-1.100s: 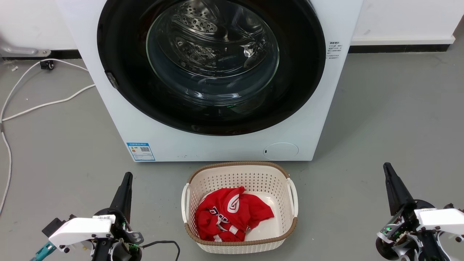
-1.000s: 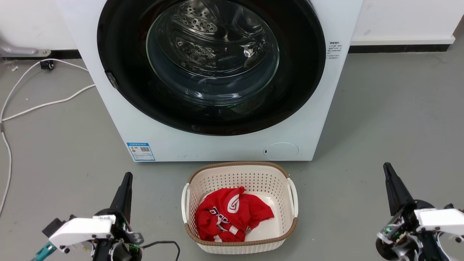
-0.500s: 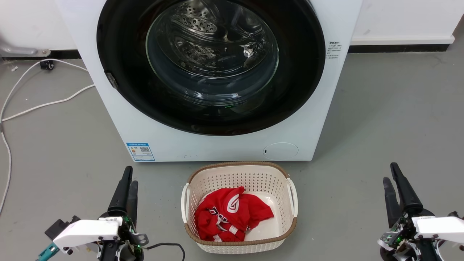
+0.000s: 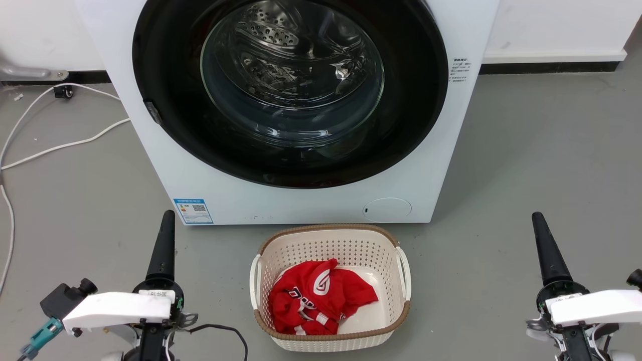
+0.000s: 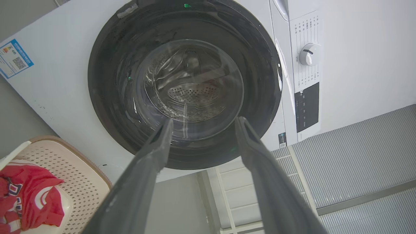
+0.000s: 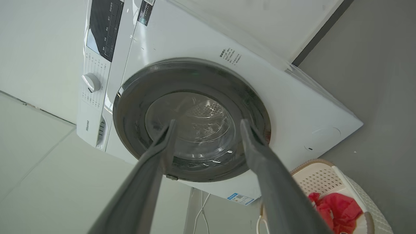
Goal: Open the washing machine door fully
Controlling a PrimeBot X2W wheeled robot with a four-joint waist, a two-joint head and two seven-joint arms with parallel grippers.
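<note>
The white washing machine (image 4: 281, 203) stands in front of me, with its washing machine door (image 4: 416, 100), a glossy black disc around a bulging glass bowl, lying flush against the front. Low at the left of the head view my left gripper (image 4: 167, 220) points toward the machine, well short of it. My right gripper (image 4: 537, 220) does the same at the lower right. In the left wrist view the left gripper (image 5: 203, 122) is open and empty, framing the door (image 5: 107, 65). The right gripper (image 6: 208, 123) is likewise open and empty before the door (image 6: 136, 107).
A cream laundry basket (image 4: 331, 231) holding a red garment (image 4: 316, 296) sits on the grey floor just in front of the machine, between my arms. White cables (image 4: 50, 145) trail over the floor at the left. A white wall runs behind.
Both grippers have turned at the wrist and risen a little, their tips now higher in the head view. The door has not moved.
</note>
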